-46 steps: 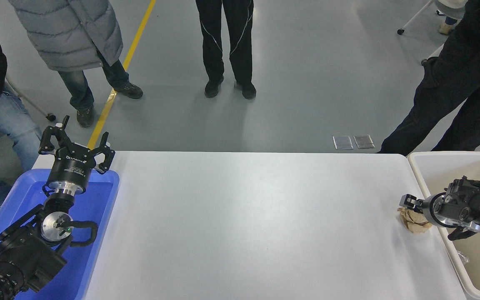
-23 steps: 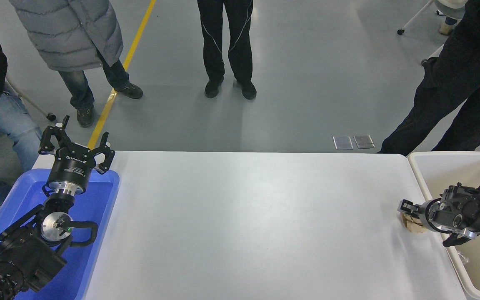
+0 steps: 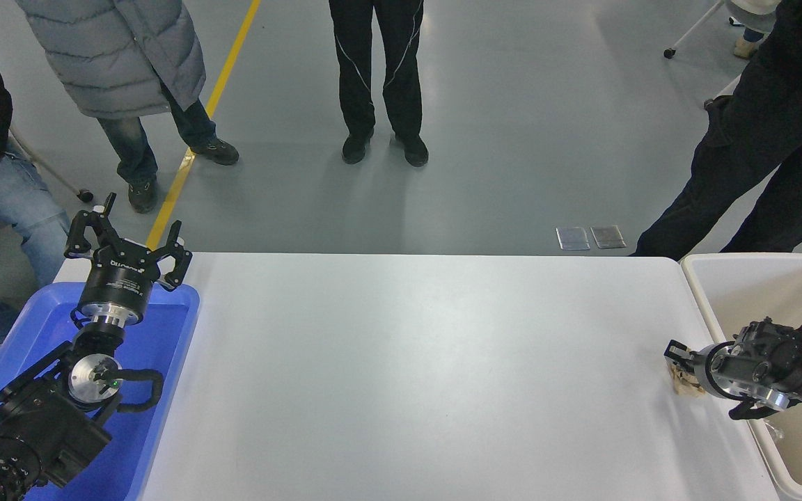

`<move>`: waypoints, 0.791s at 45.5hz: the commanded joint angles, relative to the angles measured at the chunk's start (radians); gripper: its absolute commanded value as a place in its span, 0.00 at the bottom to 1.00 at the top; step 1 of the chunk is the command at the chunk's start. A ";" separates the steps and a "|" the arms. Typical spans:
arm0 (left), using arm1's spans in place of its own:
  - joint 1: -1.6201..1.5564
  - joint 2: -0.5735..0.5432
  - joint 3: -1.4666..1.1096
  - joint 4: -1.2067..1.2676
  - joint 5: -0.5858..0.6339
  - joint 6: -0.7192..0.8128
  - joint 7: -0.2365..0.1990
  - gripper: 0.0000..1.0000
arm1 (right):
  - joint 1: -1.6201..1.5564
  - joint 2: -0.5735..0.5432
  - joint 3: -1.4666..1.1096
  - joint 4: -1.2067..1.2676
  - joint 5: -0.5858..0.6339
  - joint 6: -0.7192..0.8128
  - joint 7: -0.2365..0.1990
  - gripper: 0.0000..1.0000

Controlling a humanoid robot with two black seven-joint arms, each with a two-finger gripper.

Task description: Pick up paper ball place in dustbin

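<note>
Fingers of your right gripper (image 3: 679, 358) clamp the one paper ball (image 3: 685, 384) at the frame's right edge, beside the single dustbin (image 3: 721, 268). Your left gripper (image 3: 126, 240) hangs spread wide over one blue tray (image 3: 185, 296), lower left.

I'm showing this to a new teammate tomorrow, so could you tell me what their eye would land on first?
Probably the right gripper at the table's right edge, closed on the tan paper ball just beside the off-white dustbin. Next, the bright blue tray at the left, with the parked left gripper open above it. Several people stand beyond the far side.
</note>
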 commanded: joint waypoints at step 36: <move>0.000 0.000 0.000 0.000 0.000 0.000 0.000 0.98 | 0.245 -0.150 -0.116 0.298 0.089 -0.050 0.003 0.00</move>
